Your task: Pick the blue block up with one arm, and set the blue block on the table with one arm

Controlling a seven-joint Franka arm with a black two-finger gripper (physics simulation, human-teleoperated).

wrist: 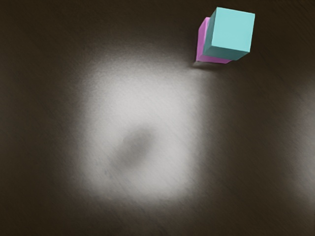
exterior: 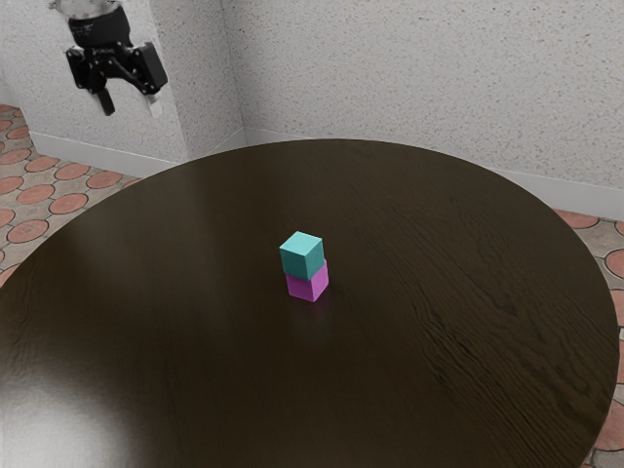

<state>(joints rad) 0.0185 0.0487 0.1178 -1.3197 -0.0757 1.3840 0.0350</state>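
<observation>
The blue block (exterior: 301, 258) is a plain teal cube with flat, smooth faces, its top paler than its sides. It sits directly on the pink block (exterior: 307, 285), touching it, lifted off the table by it and slightly overhanging it toward the exterior view's left. The blue block is level, with one upright edge turned toward the exterior camera and a side face slanting away on either hand of that edge. Being a cube, it has no long axis to point anywhere.

Under the pink block lies the round table (exterior: 195, 370), dark brown with fine wood grain; the wrist view shows a bright patch of glare (wrist: 138, 98) on it, near the pink block. Higher than the pink block and well apart from it, toward the exterior view's left, hangs the hand (exterior: 131, 107), its two fingers spread, nothing between them. Beyond the pink block and the table are reddish rounded floor tiles (exterior: 68, 204), a pale skirting board (exterior: 546, 187) and a speckled light-grey wall (exterior: 390, 68).
</observation>
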